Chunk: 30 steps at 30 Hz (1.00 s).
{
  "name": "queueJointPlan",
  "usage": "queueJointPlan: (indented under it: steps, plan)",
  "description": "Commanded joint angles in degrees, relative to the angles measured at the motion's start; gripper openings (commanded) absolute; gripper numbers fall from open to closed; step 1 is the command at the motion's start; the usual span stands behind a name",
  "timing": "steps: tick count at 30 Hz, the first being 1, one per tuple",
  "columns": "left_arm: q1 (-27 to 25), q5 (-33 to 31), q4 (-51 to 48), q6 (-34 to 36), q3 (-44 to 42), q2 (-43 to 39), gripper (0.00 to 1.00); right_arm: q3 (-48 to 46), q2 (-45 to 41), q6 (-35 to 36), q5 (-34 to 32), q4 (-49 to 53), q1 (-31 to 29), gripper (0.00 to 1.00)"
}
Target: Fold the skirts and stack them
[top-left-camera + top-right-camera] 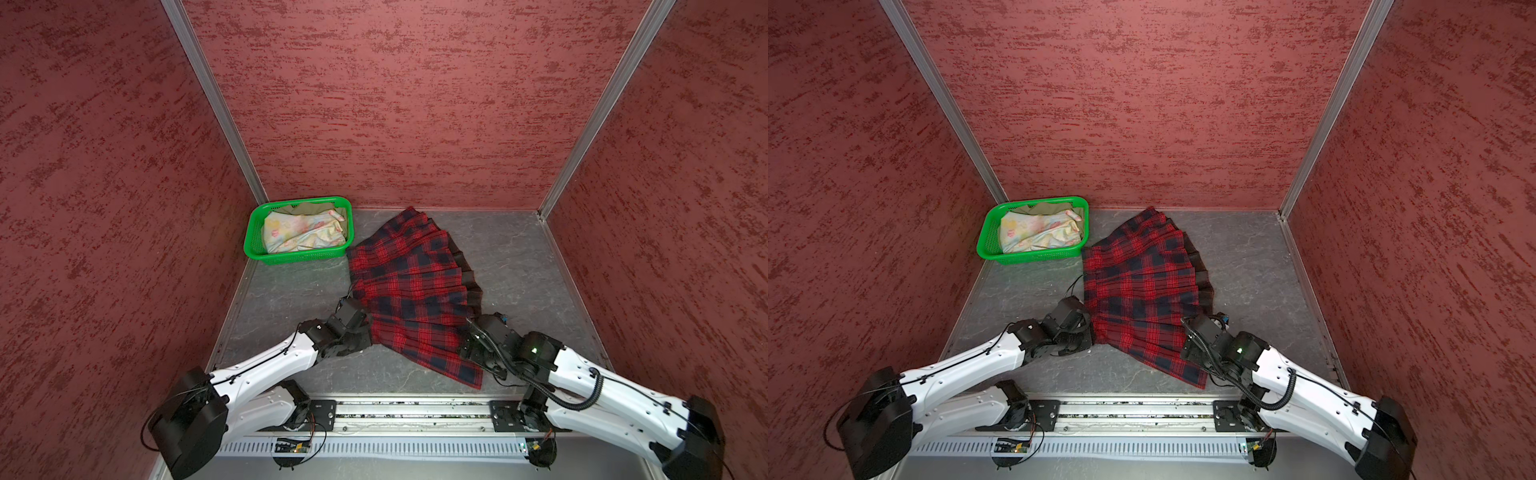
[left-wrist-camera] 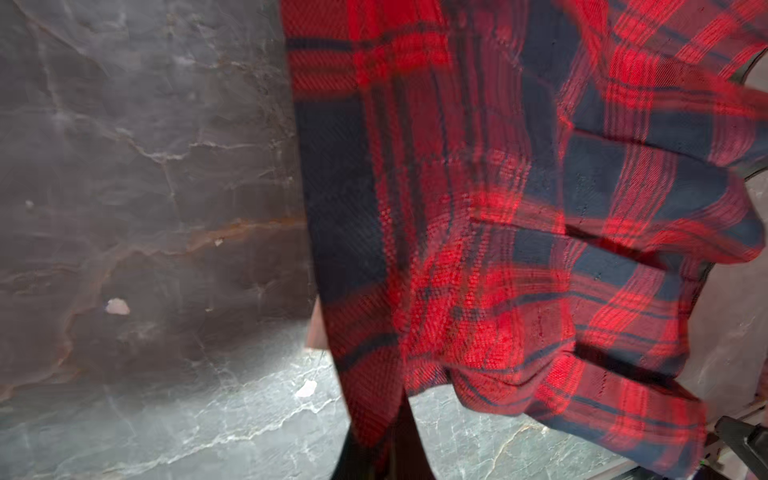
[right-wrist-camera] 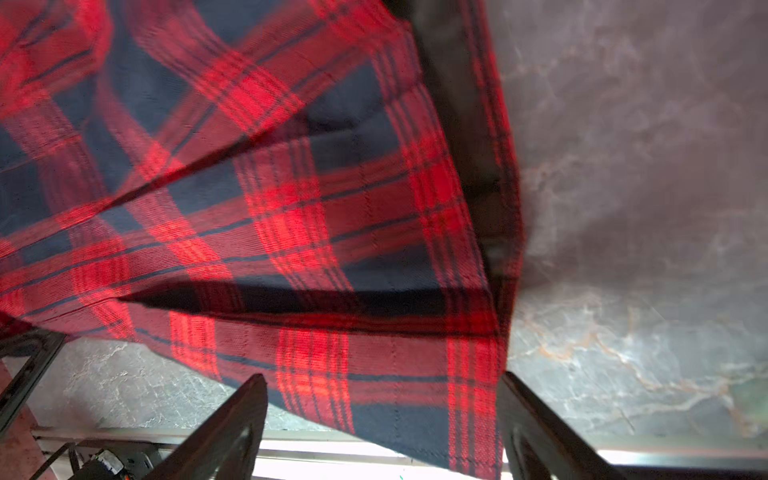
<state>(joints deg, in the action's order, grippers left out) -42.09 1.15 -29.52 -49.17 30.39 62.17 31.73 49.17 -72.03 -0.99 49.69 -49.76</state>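
Plaid skirt (image 1: 415,291): fanned out, centre.
Left gripper (image 2: 370,461): pressed together, pinching skirt's left edge.
Right gripper (image 3: 380,378): spread, astride right edge.
Floral skirt (image 1: 299,232): in green basket (image 1: 250,235), far left.

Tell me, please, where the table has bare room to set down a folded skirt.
The widest bare table lies between the plaid skirt and the right wall. A smaller patch lies between the basket, the skirt and the left arm. The strip before the rail is narrow. The middle is crowded: skirt and right arm.
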Motion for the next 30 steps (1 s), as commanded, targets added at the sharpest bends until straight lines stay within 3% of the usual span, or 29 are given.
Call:
queueJointPlan:
  steps: [1,9,16,22,26,30]
  plan:
    - [-0.69,-0.54,-2.95,2.49,-0.71,0.10,0.00,-1.41,-0.93,-6.20,5.02,2.78,0.36,0.87]
    - [-0.98,0.08,-6.70,5.36,-0.13,-0.83,0.00,-2.52,-2.33,-8.04,10.08,5.33,0.41,0.85]
    - [-1.05,-0.51,-7.77,5.16,-0.27,-1.03,0.00,-6.15,-3.41,-10.68,11.21,1.60,0.37,0.83]
    - [-1.07,-0.28,-6.04,4.83,-0.02,0.03,0.00,-10.73,-3.99,-13.92,11.33,-5.73,0.36,0.72]
    - [-1.11,0.34,-5.20,4.63,0.75,1.18,0.00,-13.20,-3.47,-15.33,12.51,-11.04,0.37,0.48]
    - [-1.28,0.60,-5.07,4.53,1.30,0.94,0.00,-10.32,-5.32,-14.85,8.60,-6.32,0.34,0.00]
